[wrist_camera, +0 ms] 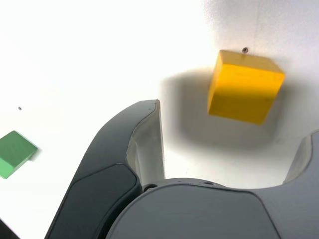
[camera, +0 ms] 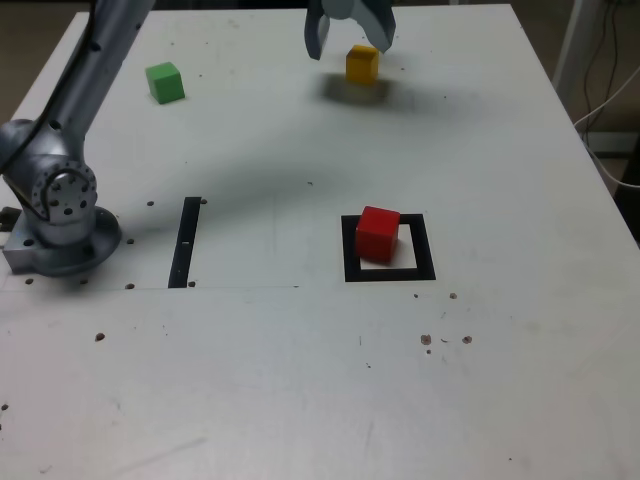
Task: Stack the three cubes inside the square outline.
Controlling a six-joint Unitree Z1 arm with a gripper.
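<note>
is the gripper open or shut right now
Open. In the wrist view the gripper has its jaws spread wide, with the yellow cube lying ahead of the gap on the table, not clamped.

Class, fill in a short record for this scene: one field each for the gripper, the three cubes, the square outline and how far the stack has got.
gripper: open, above the table, holding nothing, yellow cube just beyond its fingers
yellow cube: on the table at the far edge, free
green cube: on the table, far corner at the exterior view's left
red cube: inside the square outline, overlapping its far-left corner
square outline: holds only the red cube
stack: one cube placed, nothing on top of it
</note>
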